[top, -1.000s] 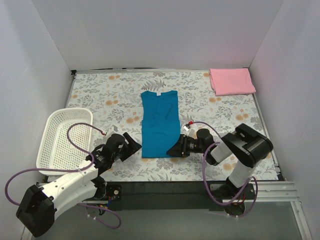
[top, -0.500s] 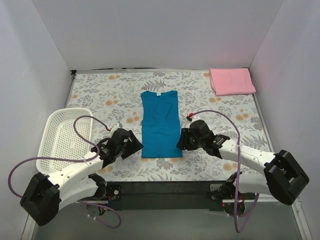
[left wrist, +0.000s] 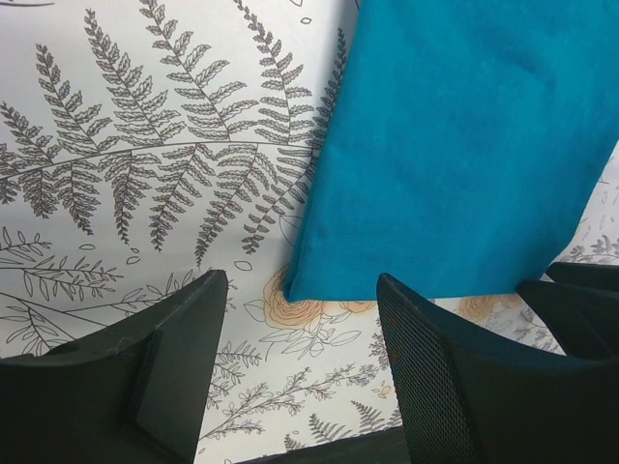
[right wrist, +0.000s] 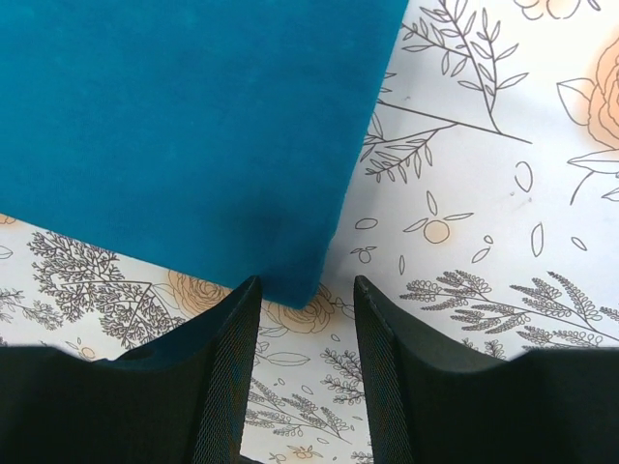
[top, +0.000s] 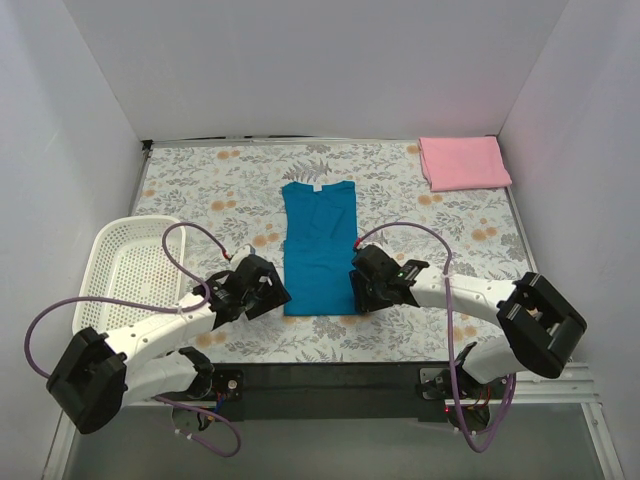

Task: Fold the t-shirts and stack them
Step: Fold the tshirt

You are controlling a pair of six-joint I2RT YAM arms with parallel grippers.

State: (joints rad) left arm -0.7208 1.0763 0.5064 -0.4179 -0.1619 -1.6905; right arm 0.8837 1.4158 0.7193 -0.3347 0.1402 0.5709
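The teal-blue t-shirt [top: 319, 247] lies flat in the middle of the table, folded into a long strip, white neck label at its far end. My left gripper [top: 277, 296] is open and empty at the shirt's near left corner; that corner [left wrist: 309, 280] shows just ahead of the jaws in the left wrist view. My right gripper [top: 356, 283] is open and empty at the near right corner, which [right wrist: 295, 290] lies between its fingertips in the right wrist view. The light pink t-shirt [top: 463, 162] lies folded at the far right corner.
A white lattice basket [top: 128, 278] stands at the left edge, close to my left arm. The table has a floral cloth [top: 230, 195] and white walls on three sides. Purple cables loop over both arms.
Both grippers have moved toward the teal shirt's near corners. The left one slid right, the right one slid right too. The shirts have not moved.
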